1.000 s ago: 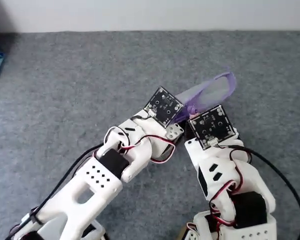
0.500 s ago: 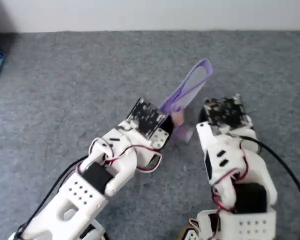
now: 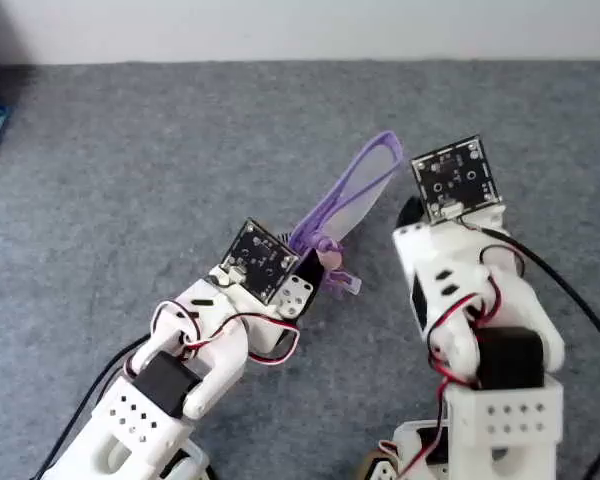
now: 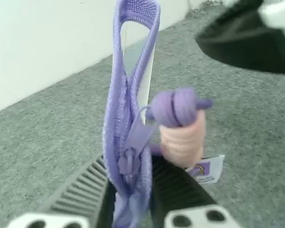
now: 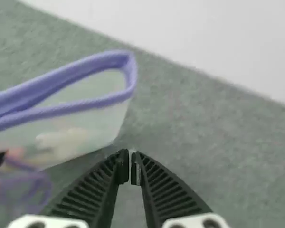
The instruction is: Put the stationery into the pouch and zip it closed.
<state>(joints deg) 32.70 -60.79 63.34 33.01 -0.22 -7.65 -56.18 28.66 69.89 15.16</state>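
**High view.** The left arm [image 3: 210, 340] holds the pouch [image 3: 345, 195] by its near end, lifted off the bench [image 3: 130, 150] and slanting away toward the wall. A charm [image 3: 330, 258] and a tag [image 3: 350, 286] hang at the held end. The right arm [image 3: 480, 300] stands just beside it.

**Left wrist view.** The left gripper [image 4: 130, 185] pinches the pouch's end. The slider [image 4: 128, 159] sits just above the jaws, and the zip bands appear parted beyond it, so I judge closing is not yet done.

**Right wrist view.** The right gripper [image 5: 129, 164] is pressed together on nothing, just beside the pouch's far corner.

**Recommendation.** The right gripper should spread, take the charm or slider, and draw it straight along the band against a firm left hold. The pouch looks fairly stiff but may buckle.

**Unclear.** A pale shape inside the pouch is too blurred to identify. How far the zip is open cannot be told.
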